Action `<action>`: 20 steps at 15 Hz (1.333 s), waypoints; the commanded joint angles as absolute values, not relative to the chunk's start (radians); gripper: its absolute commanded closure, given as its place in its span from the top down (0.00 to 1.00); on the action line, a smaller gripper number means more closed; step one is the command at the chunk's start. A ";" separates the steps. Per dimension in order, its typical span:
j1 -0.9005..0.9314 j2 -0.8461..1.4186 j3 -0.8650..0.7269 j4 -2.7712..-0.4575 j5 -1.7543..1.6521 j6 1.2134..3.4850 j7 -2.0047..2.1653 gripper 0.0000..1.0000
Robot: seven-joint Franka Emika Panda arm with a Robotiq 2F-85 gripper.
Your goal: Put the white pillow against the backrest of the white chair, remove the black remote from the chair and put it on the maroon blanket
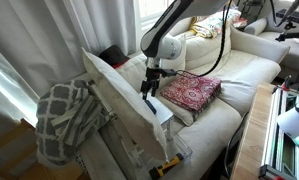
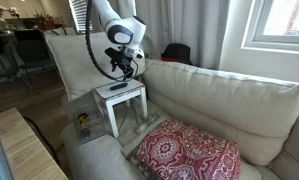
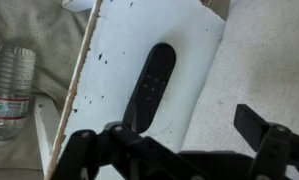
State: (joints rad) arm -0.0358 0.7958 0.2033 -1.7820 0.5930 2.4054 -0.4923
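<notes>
Black remote (image 3: 151,85) lies flat on a small white table (image 2: 136,96), just under the gripper (image 2: 122,70), whose jaws hang spread wide and empty. Off to its side, the maroon blanket (image 2: 189,152) rests on the white sofa (image 2: 219,95).

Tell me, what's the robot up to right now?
End effector open, hovering over remote. Remote flat on small white table, not gripped. Nothing between them. Red blanket waits on sofa.
</notes>
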 commanded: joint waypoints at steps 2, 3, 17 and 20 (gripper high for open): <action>-0.021 0.839 0.208 -1.767 0.517 2.450 -0.372 0.93; -0.020 0.845 0.208 -1.765 0.501 2.451 -0.348 0.90; 0.014 0.914 0.195 -1.727 0.390 2.533 -0.125 0.98; 0.015 0.917 0.193 -1.721 0.373 2.522 -0.089 1.00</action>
State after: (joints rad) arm 0.0025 0.8960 0.2049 -1.7468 0.4103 2.5306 -0.1496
